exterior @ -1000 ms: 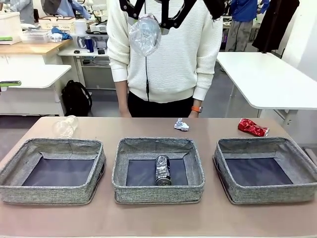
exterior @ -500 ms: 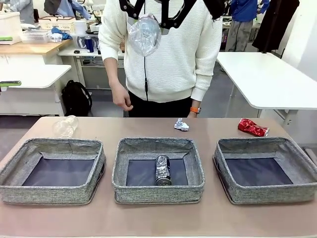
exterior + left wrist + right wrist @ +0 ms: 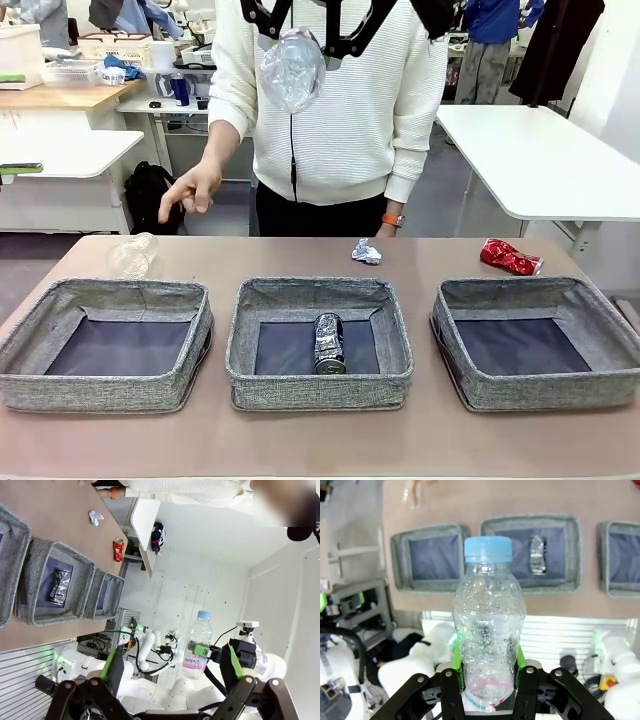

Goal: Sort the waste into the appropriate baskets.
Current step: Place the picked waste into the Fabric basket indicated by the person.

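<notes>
right claw [image 3: 487, 677] — clamped on clear plastic bottle [image 3: 487, 625] | left claw [image 3: 172, 662] — apart, empty | best guess: go low over the empty basket [image 3: 60, 385] near the table's [image 3: 250, 255] left edge, then let go

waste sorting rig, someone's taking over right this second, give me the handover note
Left gripper: open, empty.
Right gripper: shut on clear plastic bottle with blue cap, high above the table.
Done: crushed dark blue-silver can lies in middle grey woven basket.
To do: bottle; clear plastic cup, crumpled white paper wad, crushed red can, all on the table's far side.
Person's hand hangs in the air near the cup.
</notes>
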Tool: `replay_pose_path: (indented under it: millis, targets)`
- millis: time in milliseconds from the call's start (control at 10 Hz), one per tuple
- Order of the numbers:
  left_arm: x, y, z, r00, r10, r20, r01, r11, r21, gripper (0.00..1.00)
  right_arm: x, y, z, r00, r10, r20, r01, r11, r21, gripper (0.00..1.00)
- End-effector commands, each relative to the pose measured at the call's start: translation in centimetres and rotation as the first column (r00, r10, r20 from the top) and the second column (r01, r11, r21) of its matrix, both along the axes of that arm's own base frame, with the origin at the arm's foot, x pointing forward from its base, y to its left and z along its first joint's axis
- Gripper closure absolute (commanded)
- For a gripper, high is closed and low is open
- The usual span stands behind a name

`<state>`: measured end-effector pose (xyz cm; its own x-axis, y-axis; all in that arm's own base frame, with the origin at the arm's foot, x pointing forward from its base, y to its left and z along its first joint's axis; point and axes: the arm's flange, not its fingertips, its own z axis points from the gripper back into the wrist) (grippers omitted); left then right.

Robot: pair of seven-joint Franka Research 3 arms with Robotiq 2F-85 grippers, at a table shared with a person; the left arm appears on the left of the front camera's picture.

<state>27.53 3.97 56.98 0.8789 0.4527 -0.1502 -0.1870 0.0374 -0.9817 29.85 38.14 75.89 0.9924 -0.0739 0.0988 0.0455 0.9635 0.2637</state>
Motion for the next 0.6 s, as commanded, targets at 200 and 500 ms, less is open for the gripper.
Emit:
replay_pose_path:
  millis: [200,500]
  targets:
    - [-0.04,0.09,0.12,1.0,-0.008,0.019,0.008,1.0,-0.011,0.0,-0.18,-0.13,0.13,1.0,-0.004,0.001,0.004,1.0,-0.003,0.58]
    - [-0.04,0.09,0.12,1.0,-0.008,0.019,0.008,1.0,-0.011,0.0,-0.18,-0.13,0.13,1.0,-0.004,0.001,0.004,1.0,-0.003,0.58]
